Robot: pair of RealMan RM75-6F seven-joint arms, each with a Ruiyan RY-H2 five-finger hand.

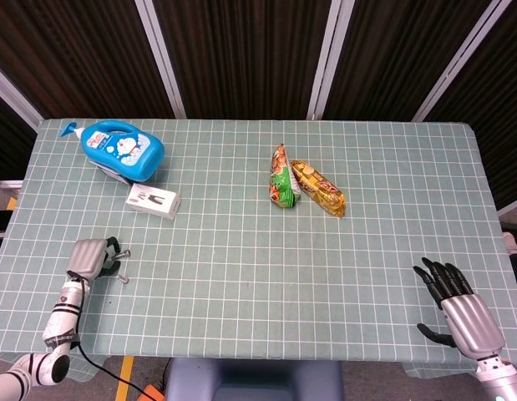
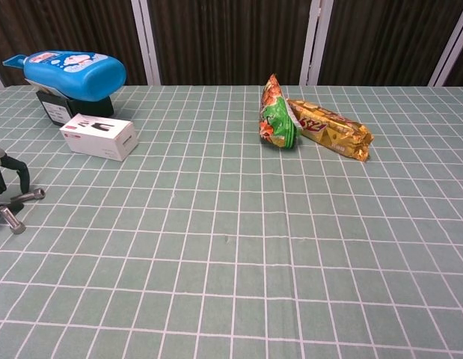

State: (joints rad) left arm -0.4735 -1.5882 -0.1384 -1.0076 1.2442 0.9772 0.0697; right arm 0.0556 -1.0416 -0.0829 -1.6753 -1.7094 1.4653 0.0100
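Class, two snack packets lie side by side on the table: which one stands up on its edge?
The green packet, left of the gold one. It rises on its edge with its crimped end pointing up, while the gold packet lies flat on the cloth.

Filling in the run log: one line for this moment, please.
left hand: over bolts, fingers curled around one, grip unclear | right hand: open, near table edge | white box, blue bottle, snack packs: untouched
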